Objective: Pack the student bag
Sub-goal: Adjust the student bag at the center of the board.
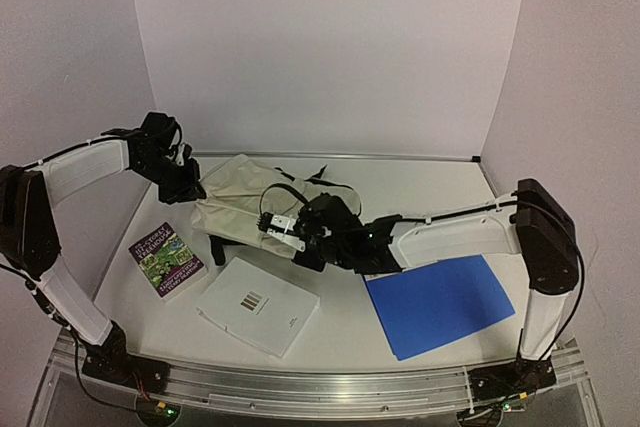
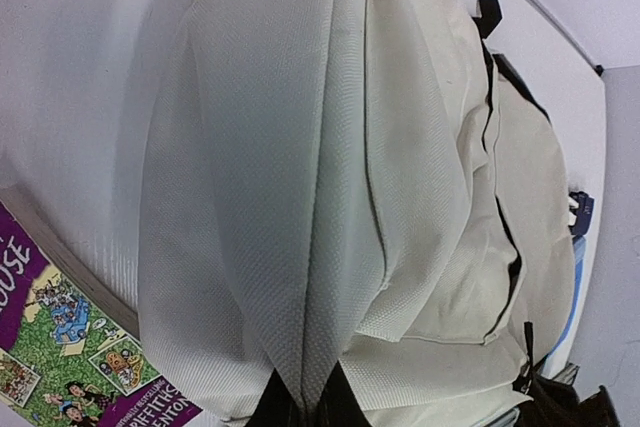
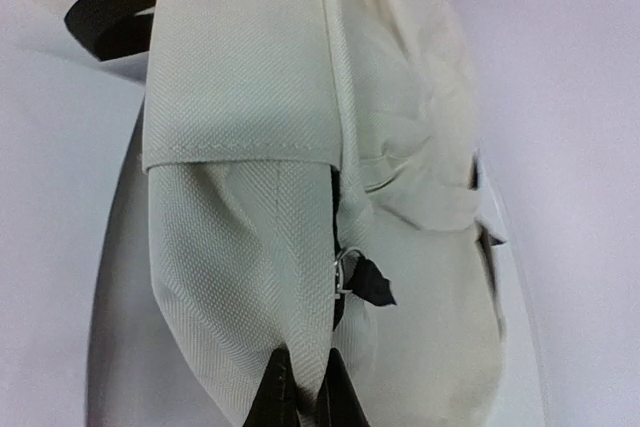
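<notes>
The student bag (image 1: pixel 245 197) is a cream fabric backpack with black straps, lying at the table's middle left. My left gripper (image 1: pixel 190 190) is shut on a fold of the bag's fabric (image 2: pixel 300 327) at its left end. My right gripper (image 1: pixel 300 237) is shut on a pinch of bag fabric (image 3: pixel 300 347) at its near right side, beside a black zipper pull with a metal ring (image 3: pixel 365 282). The bag's opening is not visible.
A purple illustrated book (image 1: pixel 166 259) lies left of a white booklet (image 1: pixel 258 305) near the front. A blue folder (image 1: pixel 440 303) lies at the front right. The white back wall and side walls enclose the table.
</notes>
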Robot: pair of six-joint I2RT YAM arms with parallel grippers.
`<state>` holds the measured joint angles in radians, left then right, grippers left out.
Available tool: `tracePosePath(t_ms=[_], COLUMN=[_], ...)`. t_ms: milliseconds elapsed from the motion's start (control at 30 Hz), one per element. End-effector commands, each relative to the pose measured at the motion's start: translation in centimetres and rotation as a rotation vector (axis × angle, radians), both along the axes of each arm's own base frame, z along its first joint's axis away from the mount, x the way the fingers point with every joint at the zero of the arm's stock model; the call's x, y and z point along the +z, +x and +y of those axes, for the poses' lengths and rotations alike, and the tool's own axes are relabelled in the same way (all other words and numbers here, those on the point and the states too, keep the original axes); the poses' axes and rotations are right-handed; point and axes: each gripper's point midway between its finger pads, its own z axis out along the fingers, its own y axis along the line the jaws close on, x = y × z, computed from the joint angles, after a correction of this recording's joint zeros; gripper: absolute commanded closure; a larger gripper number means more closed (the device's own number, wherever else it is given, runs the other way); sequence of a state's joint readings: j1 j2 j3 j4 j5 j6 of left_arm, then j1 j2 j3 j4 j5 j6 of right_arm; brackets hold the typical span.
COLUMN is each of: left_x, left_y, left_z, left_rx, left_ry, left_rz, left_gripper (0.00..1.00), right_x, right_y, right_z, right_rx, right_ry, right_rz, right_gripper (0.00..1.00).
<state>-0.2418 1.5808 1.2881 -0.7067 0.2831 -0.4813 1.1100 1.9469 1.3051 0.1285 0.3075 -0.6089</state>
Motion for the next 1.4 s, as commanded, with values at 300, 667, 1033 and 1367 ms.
tracePosePath(t_ms=[300, 667, 1033, 1367], left_x=[-1.4, -1.1, -0.9, 1.1], left_y=[2.8, 2.8, 2.7, 2.3], left_z=[0.6, 0.7, 0.5, 0.5], left_rx=[0.01, 0.002, -0.025, -0.041], left_ry=[-0.039, -0.029, -0.032, -0.044], left_rz=[-0.024, -0.043, -0.067, -0.152], left_gripper=[0.9, 0.9, 0.89, 0.89], right_x=[-0.3, 1.4, 3.3, 6.2], right_y=[-1.9, -3.7, -5.9, 0.6], right_z=[0.6, -0.2, 0.4, 0.9], right_rx=[-0.14, -0.131, 0.045, -0.113], right_ry=[-0.102, -0.021, 0.131, 0.572], right_rz=[-0.743, -0.627, 0.19, 0.943], right_gripper=[1.0, 0.57, 0.13, 0.17])
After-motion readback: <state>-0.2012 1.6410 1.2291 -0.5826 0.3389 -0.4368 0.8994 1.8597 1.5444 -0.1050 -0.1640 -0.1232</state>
